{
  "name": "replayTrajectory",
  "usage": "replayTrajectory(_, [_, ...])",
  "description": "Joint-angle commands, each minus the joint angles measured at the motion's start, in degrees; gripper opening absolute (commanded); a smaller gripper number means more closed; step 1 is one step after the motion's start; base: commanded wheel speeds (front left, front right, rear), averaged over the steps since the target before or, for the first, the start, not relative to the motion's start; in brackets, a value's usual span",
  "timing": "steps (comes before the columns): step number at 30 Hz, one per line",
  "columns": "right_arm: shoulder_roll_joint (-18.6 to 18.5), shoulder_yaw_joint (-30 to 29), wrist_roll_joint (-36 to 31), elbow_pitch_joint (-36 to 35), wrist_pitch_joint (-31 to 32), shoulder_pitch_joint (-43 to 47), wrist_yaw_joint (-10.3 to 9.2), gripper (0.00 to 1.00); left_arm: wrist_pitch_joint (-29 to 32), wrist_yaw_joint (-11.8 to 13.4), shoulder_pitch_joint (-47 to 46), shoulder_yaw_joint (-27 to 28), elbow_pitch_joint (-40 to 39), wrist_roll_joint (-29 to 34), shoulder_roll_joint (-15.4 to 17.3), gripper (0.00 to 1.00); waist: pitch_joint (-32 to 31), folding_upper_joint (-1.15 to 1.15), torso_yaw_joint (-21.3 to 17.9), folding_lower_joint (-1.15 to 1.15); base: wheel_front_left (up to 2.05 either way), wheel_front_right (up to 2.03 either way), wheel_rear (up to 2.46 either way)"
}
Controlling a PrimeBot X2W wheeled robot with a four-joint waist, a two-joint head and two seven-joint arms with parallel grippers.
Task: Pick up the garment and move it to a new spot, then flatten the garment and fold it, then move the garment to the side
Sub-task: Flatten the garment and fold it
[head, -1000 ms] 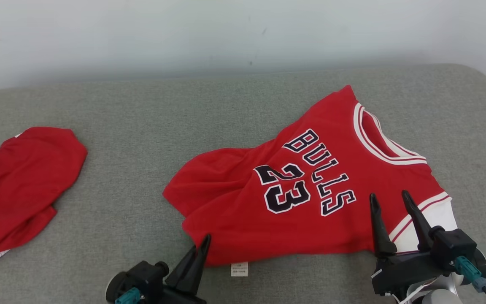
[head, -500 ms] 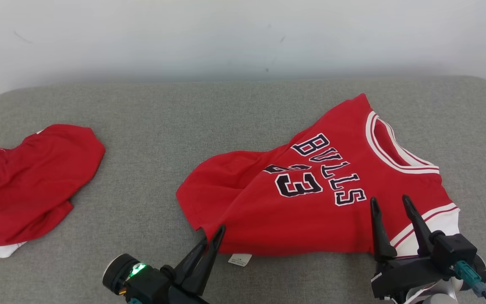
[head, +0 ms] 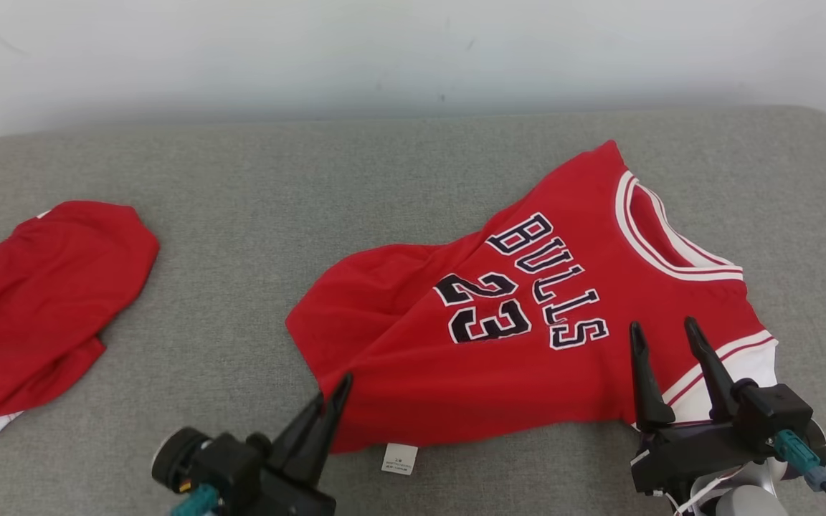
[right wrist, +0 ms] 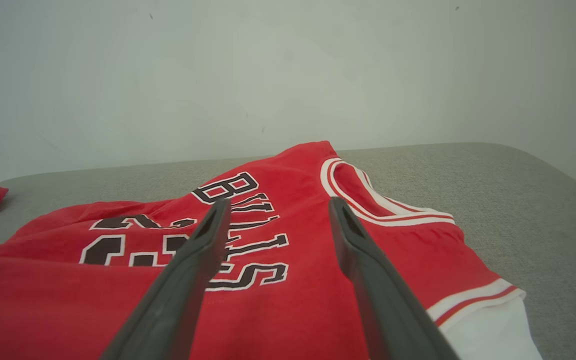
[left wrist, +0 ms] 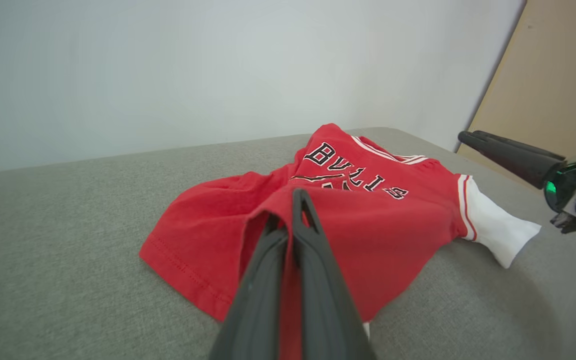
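The garment [head: 420, 373] is a red jersey with "BULLS 23" lettering and white trim, lying on the grey cushion [head: 255, 215] right of centre. My left gripper [head: 338, 383] is shut on its near left hem. In the left wrist view the red cloth [left wrist: 378, 220] rises in a peak around the closed fingertips [left wrist: 295, 200]. My right gripper [head: 662, 326] stands open just above the jersey near its white sleeve [head: 746, 369], nothing between its fingers. The right wrist view shows the lettering and collar of the garment [right wrist: 278, 310] under the spread right gripper [right wrist: 279, 202].
A second red piece of clothing [head: 33, 308] lies crumpled at the cushion's left edge. A white label [head: 399, 459] pokes out under the jersey's near hem. A pale wall backs the cushion, and a wooden panel [left wrist: 558, 75] stands past its right end.
The head view has shifted a little. My left gripper stays shut on the hem and has drawn that corner up and slightly left. The right gripper remains open in place.
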Motion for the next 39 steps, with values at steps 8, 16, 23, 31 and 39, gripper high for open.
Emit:
replayTrajectory(8, [-0.11,0.63,-0.04,1.48,-0.05,-2.17,-0.06,1.0,-3.0,-0.34,-10.4,-0.39,14.53,-1.09,0.14,0.0,2.28,0.0,-2.37,0.0,0.0,0.0,0.0])
replayTrajectory(16, [0.02,0.97,0.02,2.46,-0.05,-3.07,-0.06,1.0,-3.52,-0.38,-17.1,0.44,24.29,-2.51,-0.7,0.0,3.0,0.0,-4.04,0.0,0.0,0.0,0.0])
replayTrajectory(23, [0.29,0.6,-0.51,3.24,-0.05,-2.39,-0.06,1.0,-3.54,-0.41,-15.82,1.98,26.46,-1.21,-1.57,1.0,1.65,0.0,-3.56,0.0,0.0,0.0,0.0])
replayTrajectory(31, [0.31,0.15,-0.33,3.17,-0.05,-1.45,-0.06,1.0,-3.55,-0.33,-8.37,5.9,18.11,-0.92,-3.14,1.0,0.04,0.0,-1.35,0.0,0.0,0.0,0.0])
replayTrajectory(39, [-0.26,-0.11,0.12,2.75,-0.05,-0.46,-0.06,1.0,-3.55,0.12,1.53,9.0,8.79,0.86,-4.55,1.0,-0.35,0.0,0.78,0.0,0.0,0.0,0.0])
